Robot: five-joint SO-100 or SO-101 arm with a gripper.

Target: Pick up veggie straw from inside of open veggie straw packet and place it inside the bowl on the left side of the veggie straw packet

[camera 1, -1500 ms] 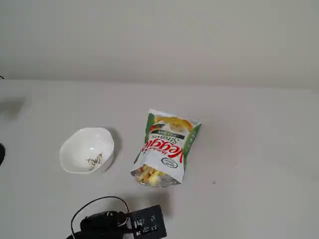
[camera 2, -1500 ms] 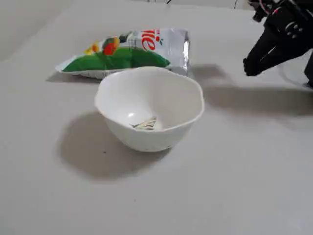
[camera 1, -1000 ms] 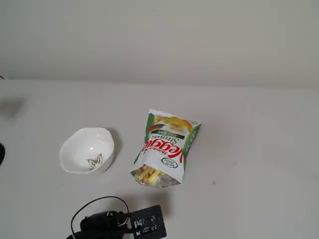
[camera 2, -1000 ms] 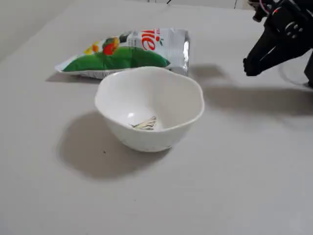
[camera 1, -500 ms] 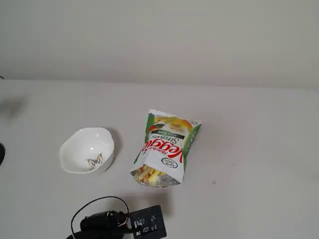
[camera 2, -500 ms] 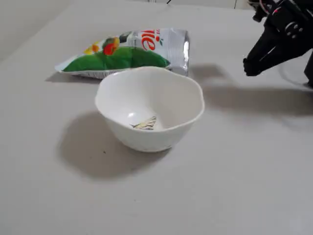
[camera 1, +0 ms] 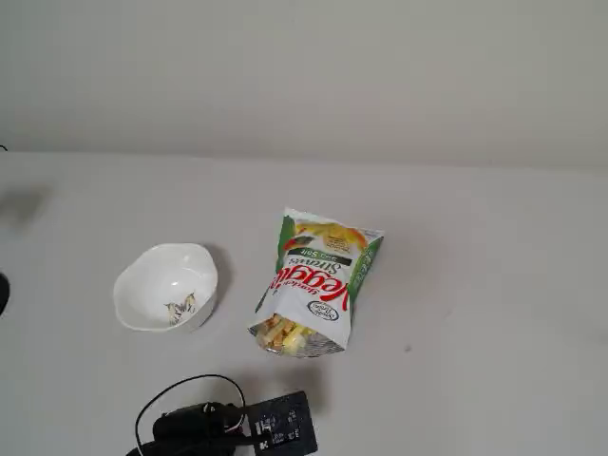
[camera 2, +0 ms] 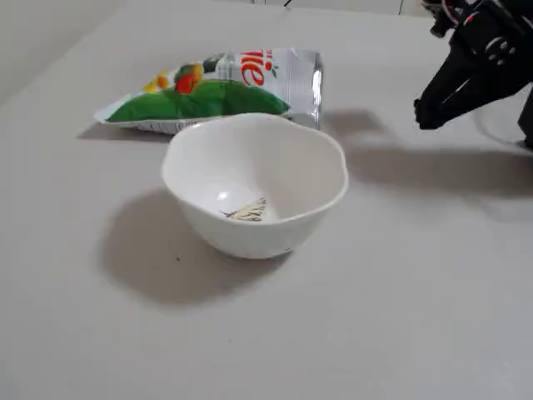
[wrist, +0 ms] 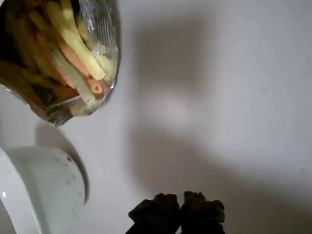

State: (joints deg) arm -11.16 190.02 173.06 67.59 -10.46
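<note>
The pincer (wrist: 178,204), tips together and empty, hangs above the bare surface (camera 2: 400,275) exactly as a moment ago, short of the veggie straw packet (camera 1: 313,283), whose straws remain inside; the bowl (camera 2: 254,179) is empty, so nothing has begun.

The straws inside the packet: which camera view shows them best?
The wrist view: the straws fill the packet mouth, close and distinct. A fixed view shows them only small; in the other, the mouth is seen edge-on.
</note>
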